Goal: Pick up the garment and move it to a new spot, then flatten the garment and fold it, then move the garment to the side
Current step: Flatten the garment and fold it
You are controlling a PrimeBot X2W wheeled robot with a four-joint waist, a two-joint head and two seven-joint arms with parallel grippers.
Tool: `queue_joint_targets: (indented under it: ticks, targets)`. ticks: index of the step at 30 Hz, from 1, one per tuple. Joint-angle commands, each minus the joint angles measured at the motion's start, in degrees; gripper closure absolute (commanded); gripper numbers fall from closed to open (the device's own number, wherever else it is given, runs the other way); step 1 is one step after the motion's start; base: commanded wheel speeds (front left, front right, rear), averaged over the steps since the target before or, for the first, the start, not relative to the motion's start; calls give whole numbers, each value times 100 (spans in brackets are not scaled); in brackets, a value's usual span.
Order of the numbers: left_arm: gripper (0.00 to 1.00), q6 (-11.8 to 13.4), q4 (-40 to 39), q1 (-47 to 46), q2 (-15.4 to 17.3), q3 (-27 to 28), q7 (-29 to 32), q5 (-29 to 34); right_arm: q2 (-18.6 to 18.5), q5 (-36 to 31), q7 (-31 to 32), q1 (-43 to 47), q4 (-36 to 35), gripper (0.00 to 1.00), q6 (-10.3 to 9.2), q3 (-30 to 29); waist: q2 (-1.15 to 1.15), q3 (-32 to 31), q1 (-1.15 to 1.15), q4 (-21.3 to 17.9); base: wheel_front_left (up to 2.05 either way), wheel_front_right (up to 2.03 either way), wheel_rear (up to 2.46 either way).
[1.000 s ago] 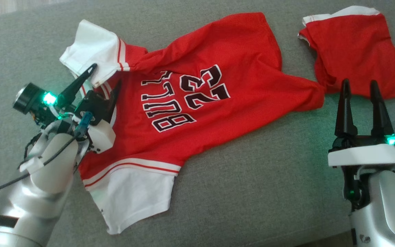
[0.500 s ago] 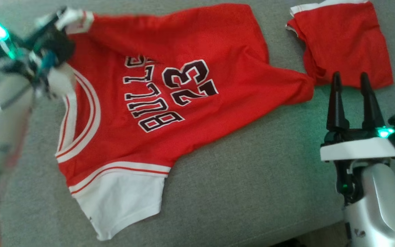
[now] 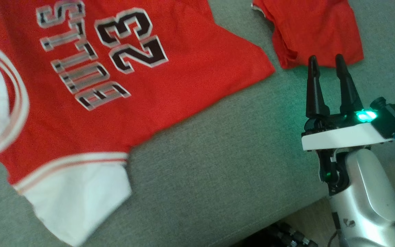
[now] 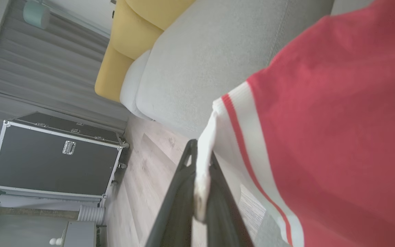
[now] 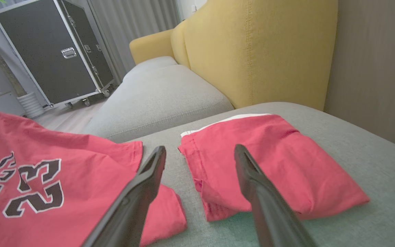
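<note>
The red Bulls jersey point(image 3: 115, 85) is sprawling across the grey sofa cushion point(image 3: 225, 154), and I am judging it light, limp and slick, likely sagging unless taken at a hemmed edge. My left gripper point(image 4: 201, 153) is clamping the white sleeve edge point(image 4: 206, 144), while my right gripper point(image 3: 325, 58) is hanging spread and empty near the folded red garment point(image 3: 317, 31).

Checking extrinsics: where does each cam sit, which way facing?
Head view: on the head, down at the jersey on the sofa cushion; right gripper open, lower right.
Left wrist view: on that wrist, along the left gripper, shut on the jersey's white sleeve, toward a flight case.
Right wrist view: on that wrist, along its open fingers toward a folded red garment.
Shared: jersey in all; flight case in both wrist views.
</note>
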Motion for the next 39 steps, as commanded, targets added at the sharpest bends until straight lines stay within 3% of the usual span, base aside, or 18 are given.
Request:
queue_joint_targets:
  ticks: [1,9,19,31,39]
  targets:
    - [2,22,-75,-493,269,182,-87,-18,-17,59,-61,-86,-198,0,-4,112,0,157,-1,-131,0,0,0]
    - [0,749,271,-610,-171,446,-1000,-337,-17,-50,-61,-59,-199,0,-4,59,0,151,-1,97,0,0,0]
    - [0,1086,284,543,-859,1218,-1737,-1621,-17,-599,-61,-29,-117,0,-4,-255,0,-523,-1,936,0,0,0]
    - [0,1361,-1904,3508,-1342,2054,-1773,-2754,-17,-1004,-61,453,39,0,-4,-635,0,-1583,-1,1982,0,0,0]
    - [0,1598,-2804,5191,-1660,2444,-1773,-3121,-17,-1046,-61,788,177,0,-4,-643,0,-1970,-1,2214,0,0,0]
